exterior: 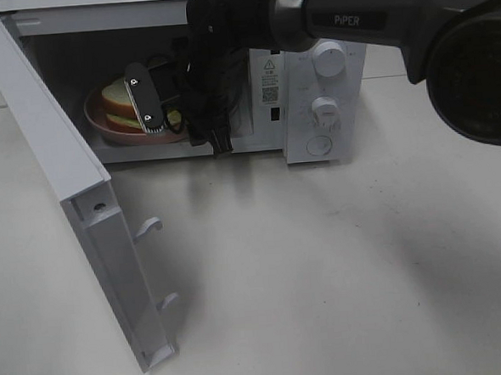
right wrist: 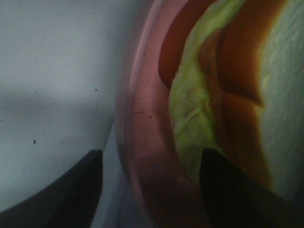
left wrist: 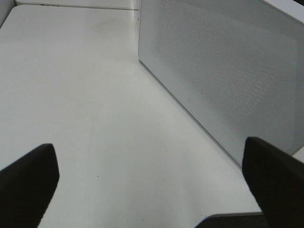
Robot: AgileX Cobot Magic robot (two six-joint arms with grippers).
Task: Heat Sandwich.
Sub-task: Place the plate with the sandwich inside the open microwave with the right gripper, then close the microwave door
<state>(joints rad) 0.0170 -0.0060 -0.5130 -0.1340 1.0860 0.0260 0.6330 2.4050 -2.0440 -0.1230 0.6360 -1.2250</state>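
A white table (exterior: 324,276) fills the scene. At its far edge stands a white microwave (exterior: 346,80), and its door (exterior: 53,157) hangs wide open, swung toward the near left.

My right arm (exterior: 351,20) reaches from the right into the open cavity. Inside, on the left of the cavity floor, sits a round pink plate (exterior: 102,128). The sandwich (exterior: 119,98) rests on it, thick white bread with green and red filling.

My right claw (right wrist: 151,190) is released. Its jaws stand apart on either side of the plate's rim and do not pinch it. My left claw (left wrist: 152,175) is spread wide and empty, hovering over bare table just beside the outer face of the open door.

Two dials (exterior: 328,59) sit on the panel at the microwave's right.

As I judge it, the loading step looks done, since the sandwich is inside and free of my grip. What is left is to draw my right arm out, shut the door and turn a dial to start heating.
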